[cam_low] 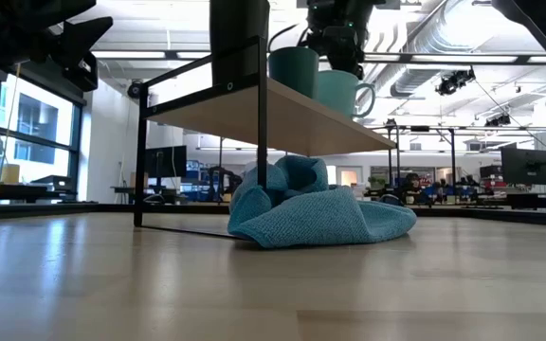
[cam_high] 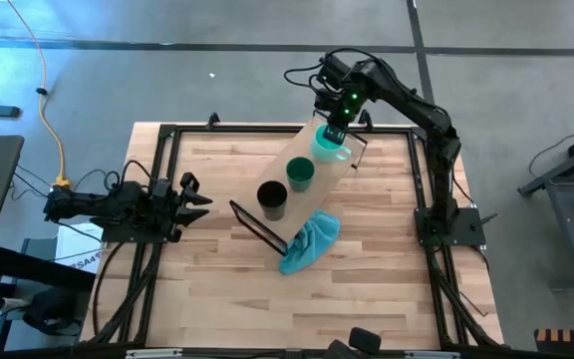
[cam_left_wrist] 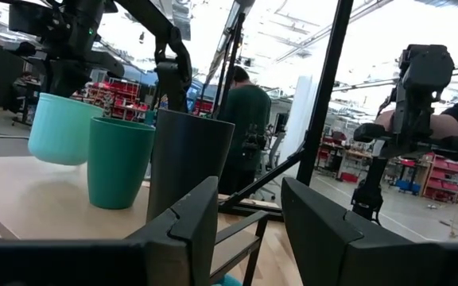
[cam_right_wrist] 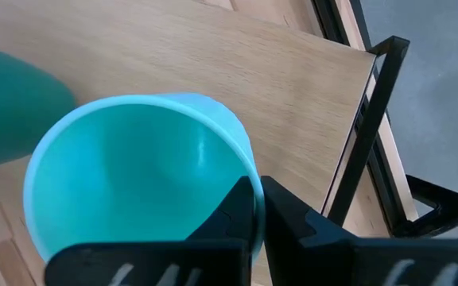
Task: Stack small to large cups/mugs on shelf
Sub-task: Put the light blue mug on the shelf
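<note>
High view: black cup [cam_high: 272, 199], dark green cup [cam_high: 300, 174] and mint mug [cam_high: 328, 146] line the shelf [cam_high: 352, 165]. Right tool [cam_high: 333, 133] pinches the mug's rim; nesting is left. Left tool [cam_high: 195, 195] idles open, well clear of the shelf.

In your low view, the black cup [cam_low: 239, 43] is cut off by the top edge, and the teal cloth [cam_low: 316, 216] sits below the shelf board. In the right wrist view, the mint mug's [cam_right_wrist: 133, 183] handle is out of sight and the dark green cup [cam_right_wrist: 10, 103] is a blurred shape at the edge.
</note>
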